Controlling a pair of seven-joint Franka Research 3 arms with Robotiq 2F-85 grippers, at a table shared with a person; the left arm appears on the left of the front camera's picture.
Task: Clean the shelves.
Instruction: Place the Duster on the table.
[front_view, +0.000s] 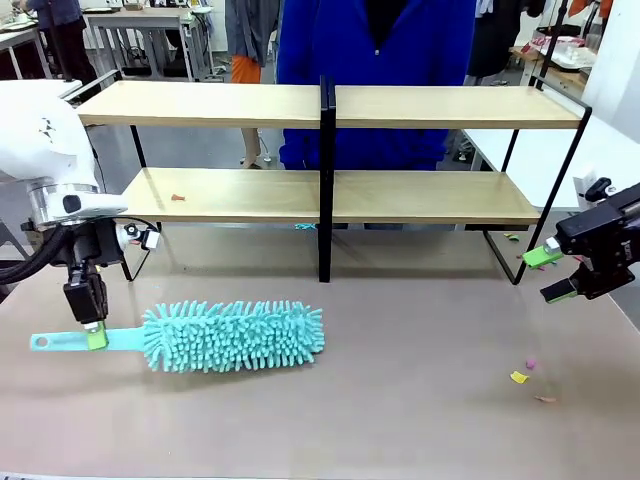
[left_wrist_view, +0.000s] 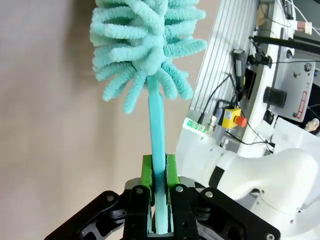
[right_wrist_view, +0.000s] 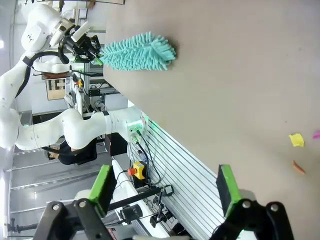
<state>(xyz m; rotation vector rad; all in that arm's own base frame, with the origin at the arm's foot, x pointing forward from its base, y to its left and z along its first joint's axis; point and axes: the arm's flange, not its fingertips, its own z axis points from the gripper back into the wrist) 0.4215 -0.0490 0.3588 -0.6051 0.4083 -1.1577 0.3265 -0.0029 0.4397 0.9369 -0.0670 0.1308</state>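
The shelves (front_view: 330, 105) stand across the back of the table: two tiers of light wood boards in a thin black frame with a central post. A small red scrap (front_view: 177, 198) lies on the lower left board. A teal fluffy duster (front_view: 235, 336) lies on the table in front. My left gripper (front_view: 95, 335) is shut on the duster's flat teal handle (left_wrist_view: 159, 150), which runs up between the green pads (left_wrist_view: 146, 170) to the duster head (left_wrist_view: 145, 45). My right gripper (front_view: 552, 272) hovers at the right, open and empty, its green pads (right_wrist_view: 102, 187) wide apart.
Small scraps lie on the table at the right: a yellow one (front_view: 518, 377), a pink one (front_view: 531, 364) and a reddish one (front_view: 545, 398). A teal scrap (front_view: 305, 227) lies under the lower shelf. A person in a blue top (front_view: 375, 40) stands behind the shelves.
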